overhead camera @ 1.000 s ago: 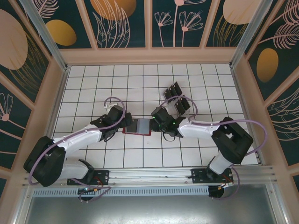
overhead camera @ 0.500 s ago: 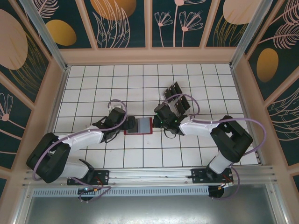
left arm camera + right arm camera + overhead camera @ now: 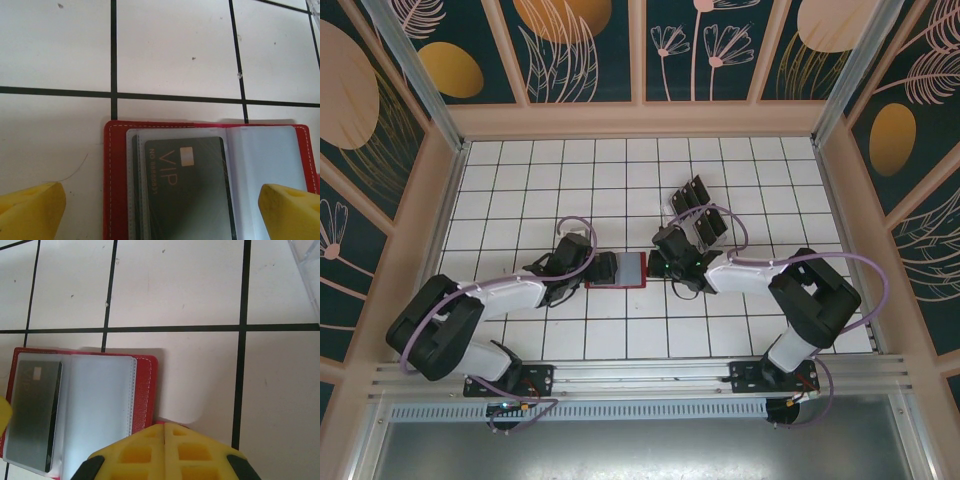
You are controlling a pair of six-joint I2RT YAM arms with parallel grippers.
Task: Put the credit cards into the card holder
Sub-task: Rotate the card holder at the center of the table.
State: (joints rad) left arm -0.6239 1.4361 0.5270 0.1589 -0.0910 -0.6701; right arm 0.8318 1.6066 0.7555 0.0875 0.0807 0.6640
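The red card holder (image 3: 620, 270) lies open on the white tiled table, with its clear sleeves facing up. A black VIP credit card (image 3: 185, 185) sits in the left sleeve of the card holder (image 3: 116, 180), and the same card (image 3: 32, 410) shows in the right wrist view. My left gripper (image 3: 160, 215) is open, its yellow fingertips (image 3: 30, 210) straddling the wallet's width. It stands at the wallet's left edge (image 3: 598, 267). My right gripper (image 3: 165, 440) is shut at the right edge of the card holder (image 3: 145, 390), with a sliver of red tab at its tips. More black cards (image 3: 698, 208) stand behind it.
A clear slotted tray (image 3: 705, 222) holding the remaining black cards stands just behind the right gripper (image 3: 660, 266), and its corner (image 3: 307, 255) shows at the upper right. Wooden walls ring the table. Bare tiles lie to the far left and in front.
The left arm's elbow has swung right and its gripper has edged closer to the wallet's left side. The right gripper has shifted slightly back. The wallet has stayed in place.
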